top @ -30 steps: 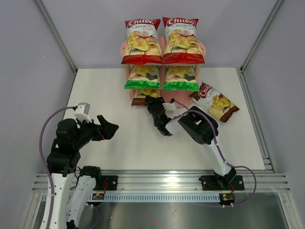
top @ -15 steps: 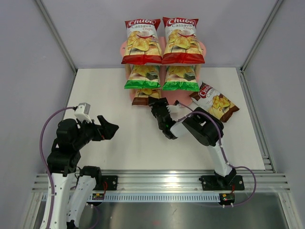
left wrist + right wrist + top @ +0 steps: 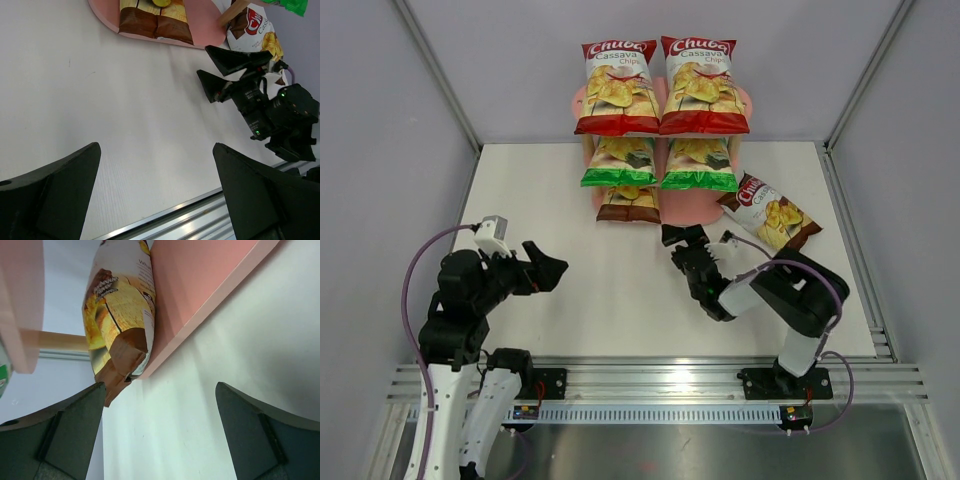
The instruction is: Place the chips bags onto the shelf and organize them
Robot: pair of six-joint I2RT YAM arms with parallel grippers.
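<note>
The pink shelf (image 3: 695, 205) stands at the back of the table. Two red chips bags (image 3: 617, 88) (image 3: 704, 86) lie on its top tier and two green ones (image 3: 619, 161) (image 3: 699, 164) on the middle tier. One dark brown bag (image 3: 628, 203) (image 3: 155, 25) lies on the left of the bottom board. A second brown bag (image 3: 770, 213) (image 3: 120, 315) rests on the table against the shelf's right end. My right gripper (image 3: 692, 240) (image 3: 160, 435) is open and empty, just in front of the bottom board (image 3: 200, 290). My left gripper (image 3: 548, 268) (image 3: 157, 195) hangs open and empty over the table's left side.
White table (image 3: 600, 300) with grey walls on three sides. A metal rail (image 3: 660, 372) runs along the near edge by the arm bases. A wooden shelf post (image 3: 60, 340) stands beside the loose brown bag. The right half of the bottom board is bare.
My right gripper has opened, letting go of the brown bag on the bottom board, and has drawn back to the right and toward me. The left arm has not moved.
</note>
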